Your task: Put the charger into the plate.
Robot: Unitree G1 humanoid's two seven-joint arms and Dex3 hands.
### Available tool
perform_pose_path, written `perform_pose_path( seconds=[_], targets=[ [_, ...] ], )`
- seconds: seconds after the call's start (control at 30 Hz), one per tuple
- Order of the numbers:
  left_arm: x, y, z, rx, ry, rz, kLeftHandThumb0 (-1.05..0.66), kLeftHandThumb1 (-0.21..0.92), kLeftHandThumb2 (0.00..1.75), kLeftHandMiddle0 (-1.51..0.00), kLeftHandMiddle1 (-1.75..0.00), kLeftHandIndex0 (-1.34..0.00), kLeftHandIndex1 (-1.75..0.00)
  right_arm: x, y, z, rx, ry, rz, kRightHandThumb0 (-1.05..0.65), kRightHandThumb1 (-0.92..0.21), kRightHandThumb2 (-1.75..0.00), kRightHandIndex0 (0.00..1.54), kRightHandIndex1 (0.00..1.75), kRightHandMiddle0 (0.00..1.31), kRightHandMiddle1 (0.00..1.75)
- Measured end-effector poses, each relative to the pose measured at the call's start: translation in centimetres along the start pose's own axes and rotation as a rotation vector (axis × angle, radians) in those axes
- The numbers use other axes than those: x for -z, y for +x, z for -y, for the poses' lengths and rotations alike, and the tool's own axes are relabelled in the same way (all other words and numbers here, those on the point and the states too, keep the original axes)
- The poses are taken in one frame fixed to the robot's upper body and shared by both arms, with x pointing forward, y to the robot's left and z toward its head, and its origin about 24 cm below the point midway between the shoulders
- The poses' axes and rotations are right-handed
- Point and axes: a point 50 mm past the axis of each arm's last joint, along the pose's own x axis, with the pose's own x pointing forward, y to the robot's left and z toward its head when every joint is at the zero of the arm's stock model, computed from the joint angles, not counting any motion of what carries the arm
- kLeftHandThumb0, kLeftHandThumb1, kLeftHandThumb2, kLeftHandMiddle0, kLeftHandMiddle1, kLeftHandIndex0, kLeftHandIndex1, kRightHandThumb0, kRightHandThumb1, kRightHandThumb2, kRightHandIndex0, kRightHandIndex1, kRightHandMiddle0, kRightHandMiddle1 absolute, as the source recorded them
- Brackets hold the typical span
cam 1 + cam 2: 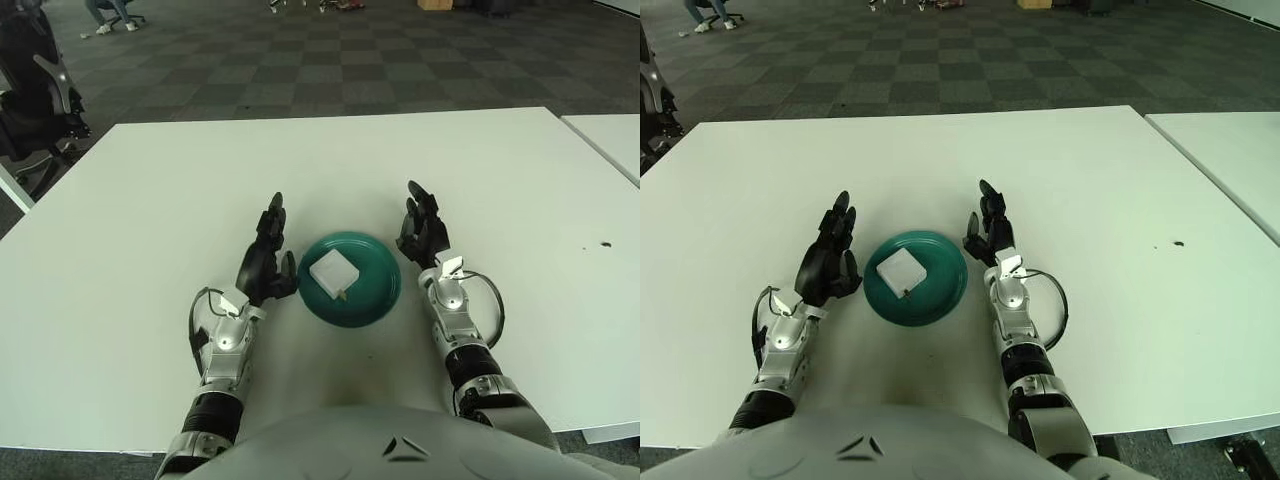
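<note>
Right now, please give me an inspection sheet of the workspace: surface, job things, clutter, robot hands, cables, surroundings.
Surface: white table, with a small dark speck near its right edge.
Job things: white charger lies inside the green plate.
Clutter: nothing seen.
Robot hands: left robot hand beside the plate on its left, fingers extended, holding nothing; right robot hand beside the plate on its right, open, holding nothing.
Cables: a black cable loop at the right wrist, another at the left forearm.
Surroundings: dark checkered carpet, second white table at right, black chair at left.

office chair (pixel 35 95): cut by left edge | second table (pixel 610 140): cut by right edge
</note>
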Motion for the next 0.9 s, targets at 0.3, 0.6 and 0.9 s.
perform_pose_path(
  seconds=[0.3, 0.6, 0.9],
  targets=[
    [0.1, 0.1, 0.1, -0.016, -0.018, -0.008, -1.05, 0.92, 1.18, 0.00, 0.00, 0.00, 0.00, -0.2, 0.3, 0.4, -0.028, 0.002, 0.034, -1.01, -0.92, -1.12, 0.00, 0.00, 0.00, 0.19],
    [-0.2, -0.3, 0.3, -0.048, -0.030, 0.006, -1.05, 0.92, 1.25, 0.00, 0.00, 0.00, 0.00, -0.8, -0.1, 0.3, -0.046, 0.008, 0.086, -0.99, -0.92, -1.12, 0.00, 0.00, 0.00, 0.25],
    [-0.8, -0.9, 0.3, -0.070, -0.024, 0.044, -1.05, 0.92, 1.28, 0.00, 0.00, 0.00, 0.00, -1.6, -0.4, 0.3, -0.050, 0.012, 0.143, -0.99, -0.92, -1.12, 0.00, 0.00, 0.00, 0.20]
  ],
)
